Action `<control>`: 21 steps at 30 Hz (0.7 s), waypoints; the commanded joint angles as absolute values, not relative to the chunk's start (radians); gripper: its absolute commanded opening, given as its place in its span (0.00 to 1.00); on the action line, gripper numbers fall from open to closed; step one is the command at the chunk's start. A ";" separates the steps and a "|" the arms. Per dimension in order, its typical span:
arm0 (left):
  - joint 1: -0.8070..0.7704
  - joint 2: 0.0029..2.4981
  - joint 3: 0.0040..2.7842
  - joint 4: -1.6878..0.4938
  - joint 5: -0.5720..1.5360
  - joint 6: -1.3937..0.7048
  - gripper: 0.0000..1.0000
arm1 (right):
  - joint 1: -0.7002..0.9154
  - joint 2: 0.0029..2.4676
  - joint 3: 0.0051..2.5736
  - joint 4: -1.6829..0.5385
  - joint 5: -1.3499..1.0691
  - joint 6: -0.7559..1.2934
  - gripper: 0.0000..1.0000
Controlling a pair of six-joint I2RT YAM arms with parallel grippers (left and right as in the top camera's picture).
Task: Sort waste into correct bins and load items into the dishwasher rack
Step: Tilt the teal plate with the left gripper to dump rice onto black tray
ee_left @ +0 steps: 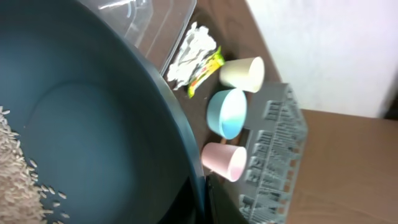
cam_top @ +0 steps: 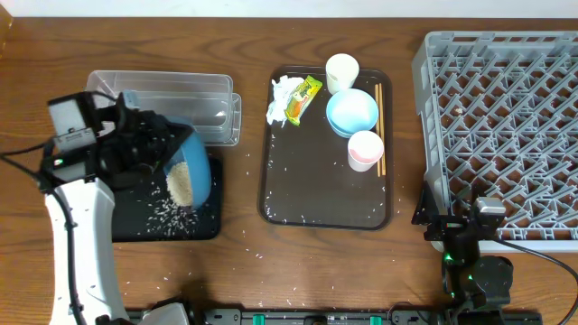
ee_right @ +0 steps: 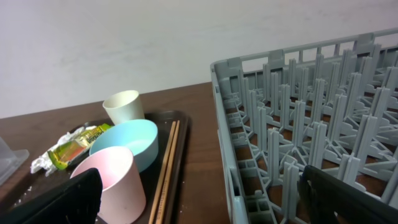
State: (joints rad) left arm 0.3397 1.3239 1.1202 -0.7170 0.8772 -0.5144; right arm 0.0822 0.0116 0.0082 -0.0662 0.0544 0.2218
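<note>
While the rice [cam_top: 181, 187] is being tipped out, little else of the task is judged done.

From overhead, the dark-blue dish [cam_top: 192, 167] is seen held tilted over the black tray [cam_top: 206, 226], left of the brown serving tray [cam_top: 316, 203], with its rim pinched by the left claw [cam_top: 152, 149]. Grains lie in the dish, on the black tray and strewn over the counter [cam_top: 361, 271]. On the serving tray are counted one tissue [cam_top: 283, 97], one wrapper [cam_top: 303, 99], one white cup [cam_top: 341, 72], one pink cup [cam_top: 365, 150], one light-blue bowl [cam_top: 351, 113] and one pair of chopsticks [cam_top: 379, 126]. One clear tub [cam_top: 181, 90] stands to its left and one dishwasher rack [cam_top: 506, 135] to its right, with nothing loaded.

From the left wrist, rice is seen left in the dish.

From the right wrist, the right claw [ee_right: 205, 199] is seen spread wide and holding nothing, beside the serving tray's right edge.
</note>
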 commanded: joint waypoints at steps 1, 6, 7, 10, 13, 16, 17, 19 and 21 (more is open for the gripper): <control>0.402 1.306 1.118 -0.718 1.023 -0.479 0.06 | 0.075 0.006 0.006 -0.068 0.063 0.208 0.99; 0.488 1.307 1.116 -0.719 1.166 -0.479 0.06 | 0.075 0.006 0.006 -0.068 0.063 0.208 0.99; 0.501 1.306 1.116 -0.719 1.184 -0.479 0.06 | 0.075 0.006 0.006 -0.068 0.063 0.208 0.99; 0.531 1.306 1.116 -0.741 1.212 -0.479 0.06 | 0.075 0.006 0.006 -0.068 0.063 0.208 0.99; 0.557 1.306 1.116 -0.769 1.233 -0.479 0.06 | 0.075 0.006 0.006 -0.068 0.063 0.208 0.99; 0.579 1.306 1.116 -0.782 1.265 -0.471 0.06 | 0.075 0.006 0.006 -0.068 0.063 0.208 0.99; 0.585 1.307 1.116 -0.788 1.280 -0.471 0.06 | 0.075 0.006 0.006 -0.068 0.063 0.208 0.99; 0.599 1.307 1.116 -0.814 1.302 -0.471 0.06 | 0.075 0.006 0.006 -0.068 0.063 0.208 0.99; 0.617 1.307 1.116 -0.834 1.305 -0.471 0.06 | 0.075 0.006 0.006 -0.068 0.063 0.208 0.99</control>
State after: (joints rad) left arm 0.5945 1.3239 1.1202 -0.8215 1.2343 -0.4915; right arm 0.0822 0.0120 0.0082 -0.0662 0.0544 0.2218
